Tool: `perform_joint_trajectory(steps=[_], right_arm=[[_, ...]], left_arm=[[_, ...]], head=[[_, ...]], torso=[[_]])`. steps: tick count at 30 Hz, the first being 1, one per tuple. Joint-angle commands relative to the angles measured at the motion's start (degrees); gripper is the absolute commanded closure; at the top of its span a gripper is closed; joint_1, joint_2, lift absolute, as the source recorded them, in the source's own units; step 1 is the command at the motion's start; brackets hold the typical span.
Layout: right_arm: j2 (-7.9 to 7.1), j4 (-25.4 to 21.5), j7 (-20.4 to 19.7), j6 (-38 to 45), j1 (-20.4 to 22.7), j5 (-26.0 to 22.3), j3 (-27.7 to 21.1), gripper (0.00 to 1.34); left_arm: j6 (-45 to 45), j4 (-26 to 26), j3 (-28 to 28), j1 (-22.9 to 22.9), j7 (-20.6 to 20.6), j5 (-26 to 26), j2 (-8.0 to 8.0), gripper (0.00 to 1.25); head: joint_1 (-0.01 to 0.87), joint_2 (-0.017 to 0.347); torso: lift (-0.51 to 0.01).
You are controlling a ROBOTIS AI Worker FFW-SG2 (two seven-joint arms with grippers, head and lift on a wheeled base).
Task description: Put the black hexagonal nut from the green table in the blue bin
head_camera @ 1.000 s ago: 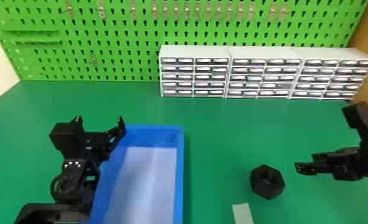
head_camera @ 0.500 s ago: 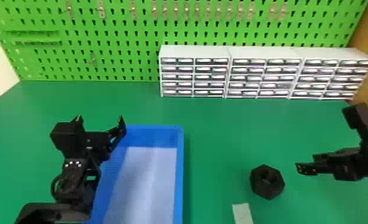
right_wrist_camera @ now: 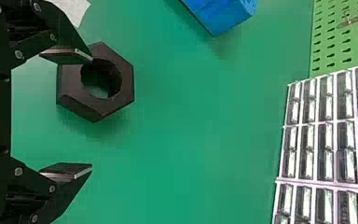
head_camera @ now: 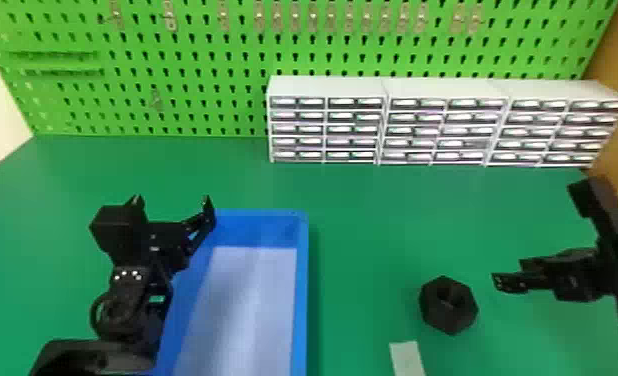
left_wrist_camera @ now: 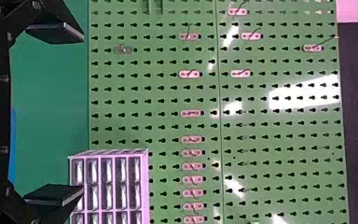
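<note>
I have the nut (head_camera: pixel 449 305) lying flat on the tabletop (head_camera: pixel 373 210), hole facing up, right of the bin (head_camera: pixel 300 300) and well back from the far edge. A pale strip (head_camera: pixel 408 357) lies just beside it, on the side toward me.

My right gripper (right_wrist_camera: pixel 92 112) hangs just to the right of the nut, fingers spread wide with nothing between them. In its wrist view one finger (right_wrist_camera: pixel 67 56) overlaps the nut's outline while the other sits well apart from it; I can't tell whether the first touches.

Farther left, my left gripper (head_camera: pixel 172 197) is parked by the bin's far left corner, its fingers also wide apart and holding nothing. Drawer units (head_camera: pixel 323 130) line the tabletop's far edge toward its right corner, with the pegboard (head_camera: pixel 213 60) behind.

I judge this to be the line-up before the grasp. Next I'd want to ease the right gripper left until the nut sits midway between the fingers, then lower and close on its sides. Going down from here, I could land a finger on top of it. The lift over the bin's right wall comes after.
</note>
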Motion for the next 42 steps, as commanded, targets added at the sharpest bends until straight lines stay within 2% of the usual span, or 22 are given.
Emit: perform_joint_trajectory(steps=[1, 7, 16, 27, 42], right_arm=[[0.88, 1.41, -1.06, -0.97, -1.74, -0.28, 0.26, 0.45], [0.79, 2.64, -1.41, -1.23, -2.44, -0.81, 2.02, 0.45], [1.49, 5.72, -2.12, -2.37, -2.97, -1.07, 2.81, 0.45], [2.46, 10.37, -5.81, -5.01, -4.11, -3.62, 2.63, 0.45], [2.28, 15.03, -8.27, -6.42, -4.46, -5.82, 4.57, 0.45]], left_arm=[[0.0, 0.11, -0.16, -0.07, 0.09, 0.03, 0.02, 0.14], [-0.09, 0.29, -0.42, -0.25, 0.09, 0.03, 0.02, 0.14], [-0.09, 0.38, -0.42, -0.25, 0.09, -0.06, 0.02, 0.14], [-0.26, 0.55, -0.51, -0.43, 0.17, -0.06, -0.07, 0.14], [-0.53, 0.64, -0.42, -0.6, 0.17, -0.06, 0.02, 0.14]], head=[[0.657, 0.057], [0.657, 0.057], [0.657, 0.057], [0.657, 0.057], [0.657, 0.057]], torso=[[-0.095], [-0.095], [-0.095], [-0.095], [-0.095]])
